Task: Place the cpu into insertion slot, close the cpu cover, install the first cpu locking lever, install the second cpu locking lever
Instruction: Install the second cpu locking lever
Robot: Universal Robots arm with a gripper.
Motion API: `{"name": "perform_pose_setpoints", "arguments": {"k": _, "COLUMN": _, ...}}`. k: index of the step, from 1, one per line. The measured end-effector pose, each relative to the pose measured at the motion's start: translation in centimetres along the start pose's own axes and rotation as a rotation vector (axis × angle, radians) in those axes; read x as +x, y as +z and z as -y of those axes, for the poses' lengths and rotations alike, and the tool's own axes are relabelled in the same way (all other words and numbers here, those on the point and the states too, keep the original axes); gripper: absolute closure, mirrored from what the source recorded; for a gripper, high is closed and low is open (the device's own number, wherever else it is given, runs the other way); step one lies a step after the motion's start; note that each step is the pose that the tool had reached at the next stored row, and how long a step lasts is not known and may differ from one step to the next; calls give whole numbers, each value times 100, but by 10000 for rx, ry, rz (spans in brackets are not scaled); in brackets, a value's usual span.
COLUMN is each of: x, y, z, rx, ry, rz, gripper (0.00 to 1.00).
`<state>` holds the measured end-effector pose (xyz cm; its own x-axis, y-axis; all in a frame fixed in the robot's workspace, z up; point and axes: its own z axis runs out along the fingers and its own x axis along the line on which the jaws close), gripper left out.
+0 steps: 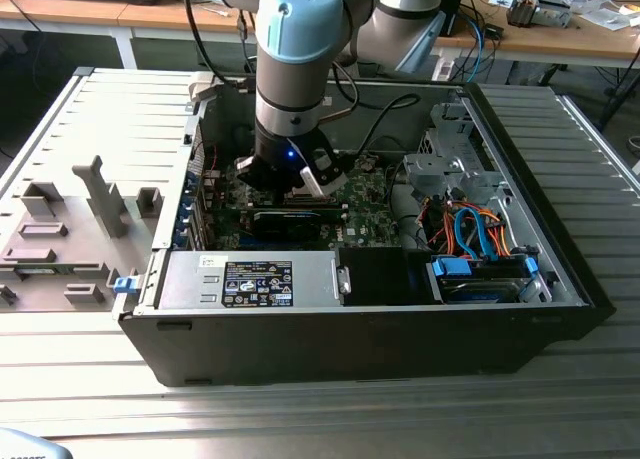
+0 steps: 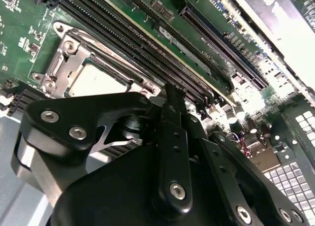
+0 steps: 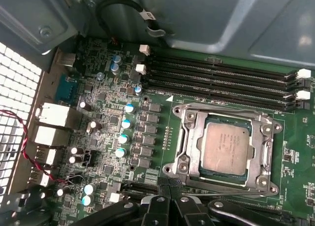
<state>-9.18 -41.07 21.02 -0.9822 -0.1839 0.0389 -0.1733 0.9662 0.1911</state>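
Open black computer case (image 1: pixel 350 339) lying on a ribbed metal table (image 1: pixel 300 419), blue-grey arm (image 1: pixel 300 39) reaching down inside. Green motherboard (image 3: pixel 113 132) beneath, long black memory slots (image 3: pixel 221 80) running just past the socket. Insertion slot (image 3: pixel 268 137) just ahead of the fingertips, cpu cover (image 3: pixel 189 137) closed flat around it. Cpu (image 3: pixel 226 147) seated in the slot, silver top showing through the cover's window; pale top also visible in the second wrist view (image 2: pixel 96 80). Gripper (image 2: pixel 170 108) hovering just short of the socket, black fingers (image 2: pixel 172 152) drawn together, nothing between them.
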Motion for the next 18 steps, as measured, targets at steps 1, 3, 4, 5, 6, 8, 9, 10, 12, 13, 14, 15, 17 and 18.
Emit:
{"name": "perform_pose_setpoints", "arguments": {"k": 1, "x": 1, "y": 5, "z": 1, "rx": -19, "ry": -2, "rz": 3, "gripper": 89}}
{"name": "perform_pose_setpoints", "arguments": {"k": 3, "x": 2, "y": 15, "z": 1, "rx": -75, "ry": -8, "rz": 14, "gripper": 89}}
{"name": "perform_pose_setpoints", "arguments": {"k": 4, "x": 3, "y": 20, "z": 1, "rx": -111, "ry": -15, "rz": 20, "gripper": 89}}
{"name": "perform_pose_setpoints", "arguments": {"k": 5, "x": 5, "y": 23, "z": 1, "rx": -147, "ry": -21, "rz": 24, "gripper": 89}}
{"name": "perform_pose_setpoints", "arguments": {"k": 6, "x": 6, "y": 28, "z": 0, "rx": -182, "ry": -25, "rz": 30, "gripper": 89}}
{"name": "perform_pose_setpoints", "arguments": {"k": 8, "x": 6, "y": 55, "z": 3, "rx": -227, "ry": -36, "rz": 37, "gripper": 89}}
{"name": "perform_pose_setpoints", "arguments": {"k": 9, "x": 4, "y": 80, "z": 5, "rx": -233, "ry": -40, "rz": 36, "gripper": 89}}
{"name": "perform_pose_setpoints", "arguments": {"k": 10, "x": 5, "y": 88, "z": -7, "rx": -238, "ry": -42, "rz": 35, "gripper": 89}}
{"name": "perform_pose_setpoints", "arguments": {"k": 12, "x": 20, "y": 95, "z": -16, "rx": -251, "ry": -46, "rz": 54, "gripper": 89}}
{"name": "perform_pose_setpoints", "arguments": {"k": 13, "x": 46, "y": 94, "z": -22, "rx": -240, "ry": -54, "rz": 100, "gripper": 89}}
{"name": "perform_pose_setpoints", "arguments": {"k": 14, "x": 81, "y": 82, "z": -30, "rx": -219, "ry": -73, "rz": 187, "gripper": 89}}
{"name": "perform_pose_setpoints", "arguments": {"k": 15, "x": 92, "y": 79, "z": -33, "rx": -215, "ry": -78, "rz": 219, "gripper": 89}}
{"name": "perform_pose_setpoints", "arguments": {"k": 17, "x": 96, "y": 76, "z": -30, "rx": -209, "ry": -81, "rz": 229, "gripper": 89}}
{"name": "perform_pose_setpoints", "arguments": {"k": 18, "x": 97, "y": 76, "z": -26, "rx": -209, "ry": -80, "rz": 229, "gripper": 89}}
